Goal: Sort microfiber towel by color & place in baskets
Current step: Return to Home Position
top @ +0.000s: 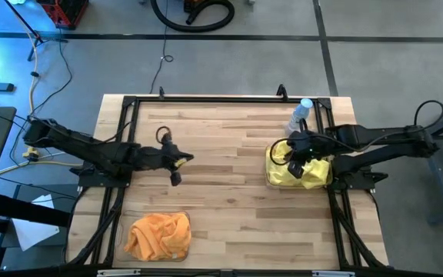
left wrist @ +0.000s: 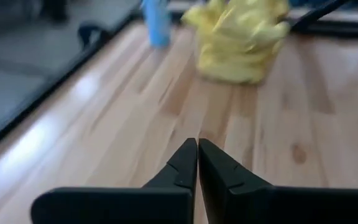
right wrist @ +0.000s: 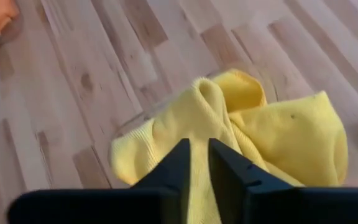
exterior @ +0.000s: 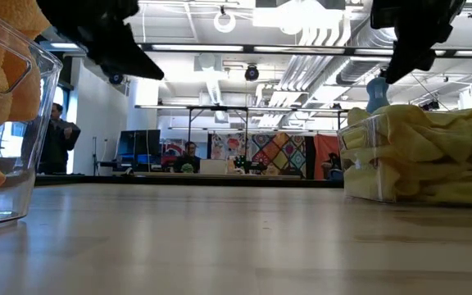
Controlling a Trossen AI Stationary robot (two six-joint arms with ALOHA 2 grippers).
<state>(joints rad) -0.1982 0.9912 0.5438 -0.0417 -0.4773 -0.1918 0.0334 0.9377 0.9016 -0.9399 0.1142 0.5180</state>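
Yellow towels lie heaped in a clear basket at the table's right side, and they also show in the low view. Orange towels fill a second clear basket at the near left. My right gripper hovers just above the yellow heap. Its fingers stand a narrow gap apart and nothing hangs from them. My left gripper is shut and empty, above the bare wood left of the table's middle.
A small clear bottle with a blue cap stands just behind the yellow basket, at the far right. Black frame rails run along the table's edges. Bare wood lies between the two baskets. People stand in the room beyond the table.
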